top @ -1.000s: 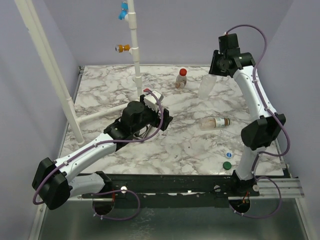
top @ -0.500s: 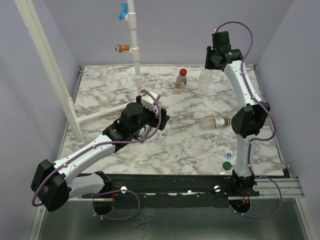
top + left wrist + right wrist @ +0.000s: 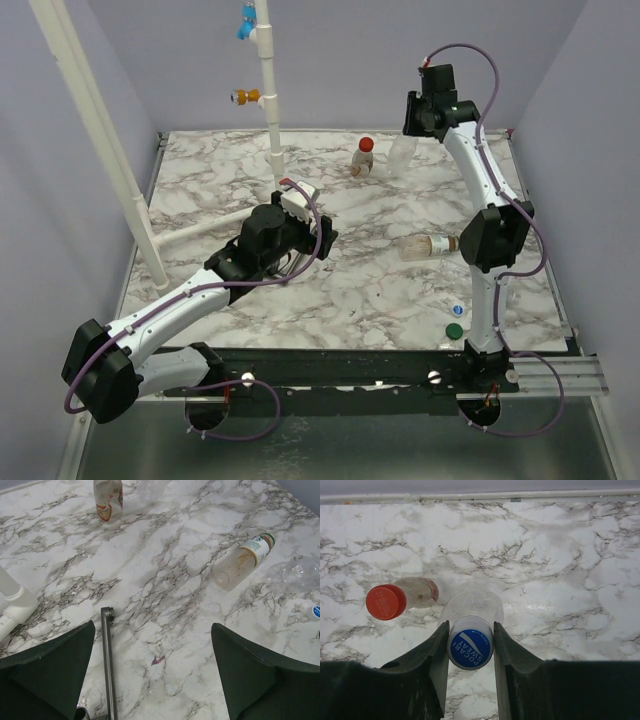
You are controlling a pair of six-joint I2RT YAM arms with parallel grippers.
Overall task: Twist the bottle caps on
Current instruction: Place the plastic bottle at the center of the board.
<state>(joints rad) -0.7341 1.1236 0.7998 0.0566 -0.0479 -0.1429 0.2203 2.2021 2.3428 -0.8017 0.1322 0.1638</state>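
Clamping blue cap [image 3: 470, 652]: right claw [image 3: 470, 630]; bottle [image 3: 472, 605] beneath.

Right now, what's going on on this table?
The right tool is shut on the blue-and-white cap of a clear bottle at the far side of the table, beside a standing red-capped bottle. The left tool hangs open over the middle, holding nothing. A lying bottle rests nearer the front, and a green cap and a small blue-white cap sit loose near the front right edge.
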